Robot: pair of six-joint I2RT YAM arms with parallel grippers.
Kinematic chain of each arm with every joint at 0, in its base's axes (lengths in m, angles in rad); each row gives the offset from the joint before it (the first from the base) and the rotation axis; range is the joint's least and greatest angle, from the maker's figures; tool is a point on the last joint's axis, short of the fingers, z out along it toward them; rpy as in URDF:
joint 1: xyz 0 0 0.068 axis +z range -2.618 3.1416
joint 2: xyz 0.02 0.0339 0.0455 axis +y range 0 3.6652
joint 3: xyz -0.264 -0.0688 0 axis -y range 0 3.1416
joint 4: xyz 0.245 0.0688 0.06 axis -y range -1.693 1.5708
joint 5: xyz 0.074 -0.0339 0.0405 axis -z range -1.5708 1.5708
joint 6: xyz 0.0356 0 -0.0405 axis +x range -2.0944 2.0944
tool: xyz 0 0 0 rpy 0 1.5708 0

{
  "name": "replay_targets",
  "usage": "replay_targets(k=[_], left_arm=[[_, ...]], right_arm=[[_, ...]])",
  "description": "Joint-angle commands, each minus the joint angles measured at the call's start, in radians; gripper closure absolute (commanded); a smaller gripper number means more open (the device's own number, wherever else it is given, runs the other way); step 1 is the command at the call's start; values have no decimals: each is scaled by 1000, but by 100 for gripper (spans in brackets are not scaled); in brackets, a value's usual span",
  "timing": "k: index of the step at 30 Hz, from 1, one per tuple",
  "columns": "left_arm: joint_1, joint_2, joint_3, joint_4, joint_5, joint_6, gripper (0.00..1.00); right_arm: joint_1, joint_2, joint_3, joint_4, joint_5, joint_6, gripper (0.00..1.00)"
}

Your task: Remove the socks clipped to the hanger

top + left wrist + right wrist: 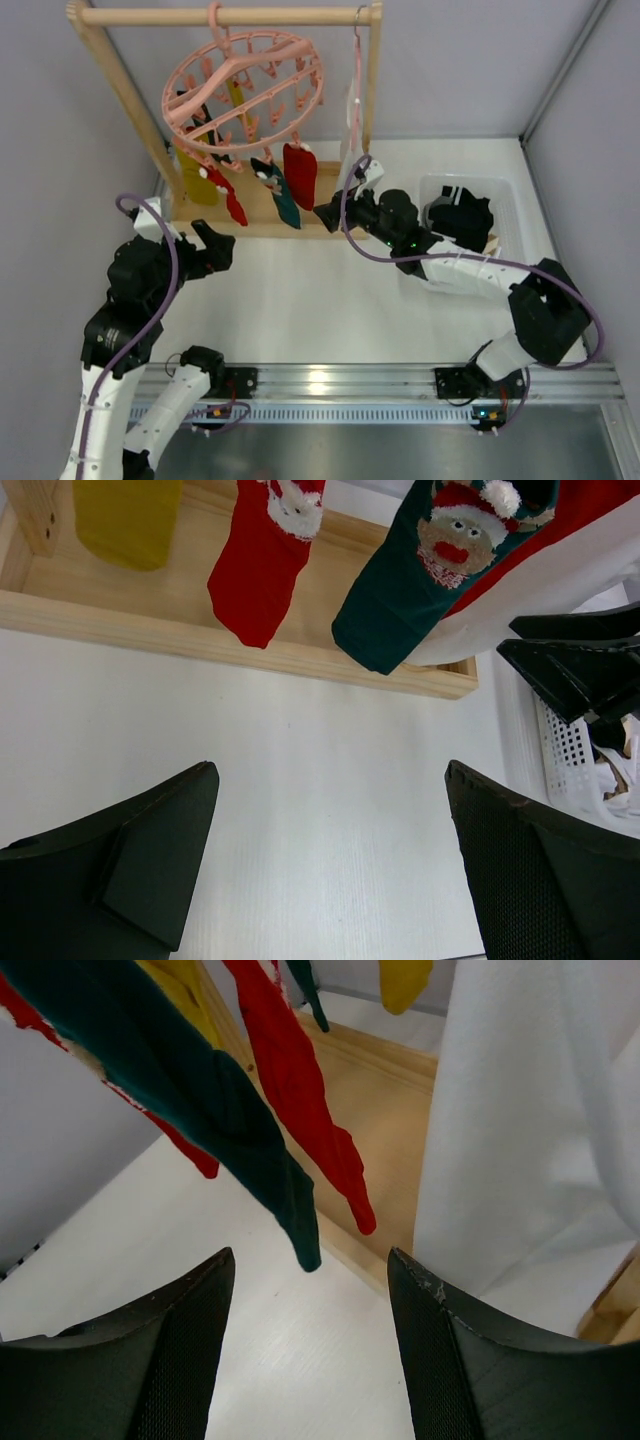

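Observation:
The round pink hanger hangs from the wooden rack's top bar. Several socks dangle from its pegs: a yellow sock, a red sock, a teal sock and another red sock. My right gripper is just right of the teal and red socks. In the right wrist view it is open, with the teal sock's tip hanging just ahead of the gap and touching neither finger. My left gripper is open and empty, below the yellow sock, red sock and teal sock.
The wooden rack stands on a wooden base at the back. A white cloth on a slim hanger hangs right of the socks. At the right stands a white bin holding a black garment.

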Motion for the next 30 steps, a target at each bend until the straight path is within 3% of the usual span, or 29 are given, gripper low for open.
replay_targets(k=[1,12,16,22,27,30], left_arm=[[-3,-18,-8,11,30,9,2],[-3,29,39,13,53,0,2],[-2,52,78,8,49,-5,1],[-3,46,222,7,4,-20,1],[-3,74,292,5,1,9,1],[-3,89,303,5,15,18,2]], right_arm=[[9,53,54,214,-10,-38,40],[-16,269,152,355,-44,-55,41],[-16,328,178,433,-107,-32,51],[-7,395,195,516,-136,1,52],[4,424,206,538,-124,-1,59],[4,426,205,545,-98,-7,70]])
